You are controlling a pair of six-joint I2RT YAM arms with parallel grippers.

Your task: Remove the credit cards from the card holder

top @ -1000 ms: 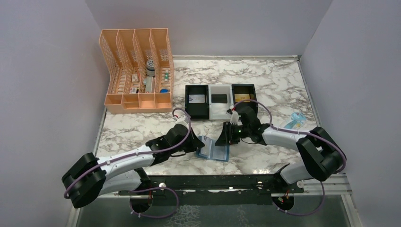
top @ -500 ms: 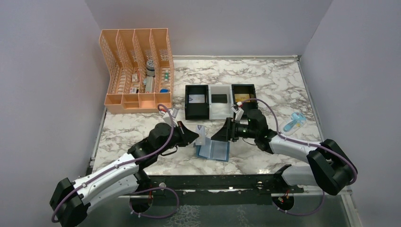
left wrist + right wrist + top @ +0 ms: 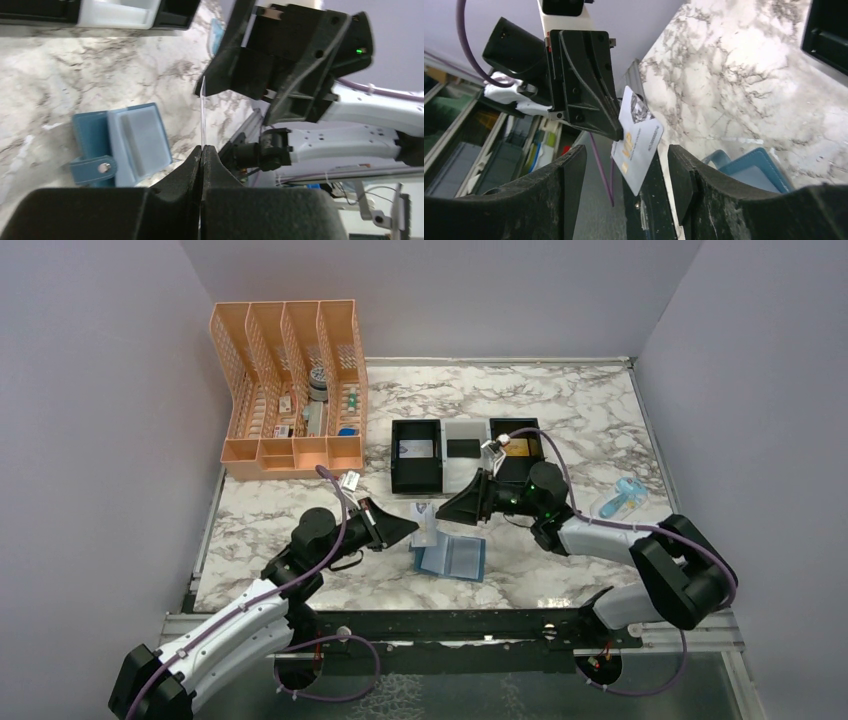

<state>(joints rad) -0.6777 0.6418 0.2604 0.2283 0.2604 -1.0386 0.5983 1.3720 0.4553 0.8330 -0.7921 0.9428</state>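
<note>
The card (image 3: 636,145) is thin, stiff and light, with a slick face. It will likely slide out of a loose pinch and bow if squeezed across its width. The safest hold is flat on both faces near a short edge, well in from the corner.

The left jaws are clenched on one edge of it and hold it off the bench (image 3: 560,400), just above and behind the left end of the wallet (image 3: 450,557). The right jaws are released, just short of the card's free end without touching it. I judge a hand-over is close, and they should close on the free part, clear of the left jaws.

The wallet lies open and flat. I cannot tell whether its pale pockets hold another card.

Behind the wallet sits a three-part tray (image 3: 465,478). It has a pale card (image 3: 417,448) in its left bin, a dark card (image 3: 463,447) in the middle and a gold card (image 3: 516,448) in the right. Behind and left of the wallet stands a peach organiser (image 3: 290,390) holding small odds and ends.
</note>
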